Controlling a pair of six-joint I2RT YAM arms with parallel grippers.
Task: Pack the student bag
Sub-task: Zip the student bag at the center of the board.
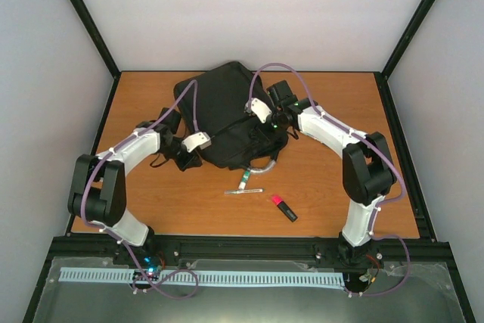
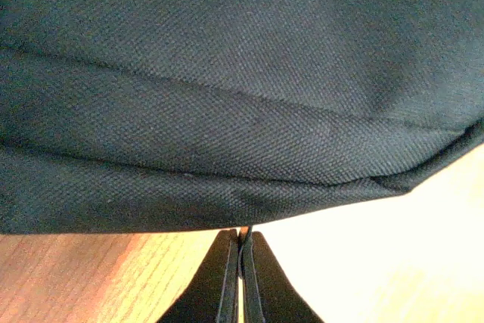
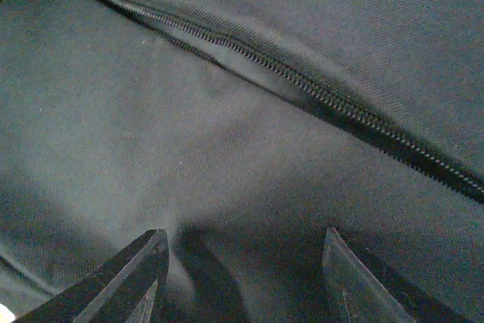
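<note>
So, starting on the left: the left hand (image 2: 241, 236) is clenched tight, both fingers pressed flat together, right up against the lower left edge of the student bag (image 1: 219, 104). From the wrist view the tips meet just under the bag's hem, and honestly I can't tell if any fabric is nipped in there or not.

The bag itself sits flat in the middle of the wooden worktop (image 1: 333, 111), toward the back, a black lump between the two arms. Its grey loop handle (image 1: 266, 164) curls out from the near edge.

Just in front of the bag there's a little white and green stick (image 1: 243, 180), a thin silvery pen (image 1: 243, 191) right beside it, and a bit further right a pink and black highlighter (image 1: 283, 208), all lying loose on the wood.

Over on the right, the right hand (image 3: 243, 236) is released, fingers (image 3: 144, 262) spread apart, grasping nothing, down on the bag's top fabric. A zipper (image 3: 318, 96) runs diagonally across just beyond the fingertips, and it looks partly gaping.
</note>
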